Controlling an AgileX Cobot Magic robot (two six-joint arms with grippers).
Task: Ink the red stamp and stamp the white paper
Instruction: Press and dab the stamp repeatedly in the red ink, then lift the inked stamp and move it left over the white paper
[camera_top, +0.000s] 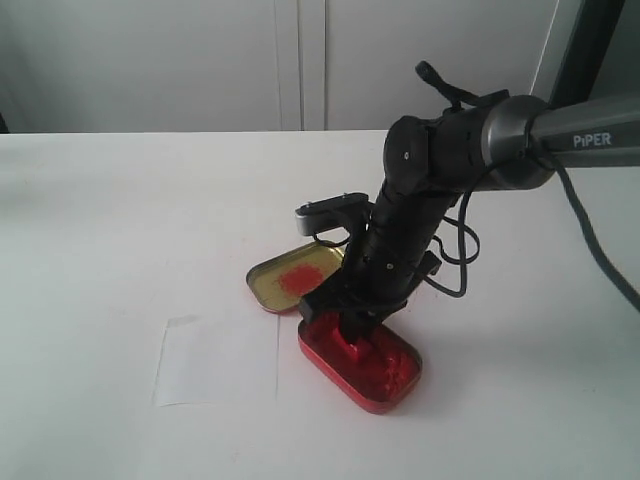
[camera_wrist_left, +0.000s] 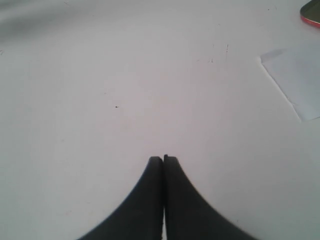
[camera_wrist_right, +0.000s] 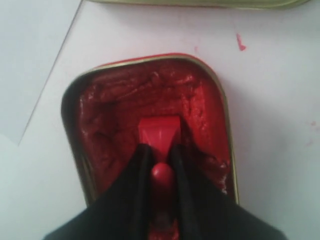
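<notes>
My right gripper (camera_wrist_right: 161, 150) is shut on the red stamp (camera_wrist_right: 159, 134), its two black fingers clamped on the rounded knob. The stamp's square base is down in the red ink of the open red oval ink tin (camera_wrist_right: 100, 125). In the exterior view the same gripper (camera_top: 345, 322) and the red stamp (camera_top: 350, 343) stand over that tin (camera_top: 385, 385). The white paper (camera_top: 215, 360) lies flat on the table just left of the tin; its corner shows in both wrist views (camera_wrist_left: 297, 82) (camera_wrist_right: 30, 55). My left gripper (camera_wrist_left: 163, 159) is shut with nothing in it, over bare table.
The gold oval tin lid (camera_top: 275, 285) with a red smudge lies behind the ink tin, touching or nearly touching it. A small red ink spot (camera_wrist_right: 240, 43) marks the white table. The right arm reaches in from the upper right with its cable hanging.
</notes>
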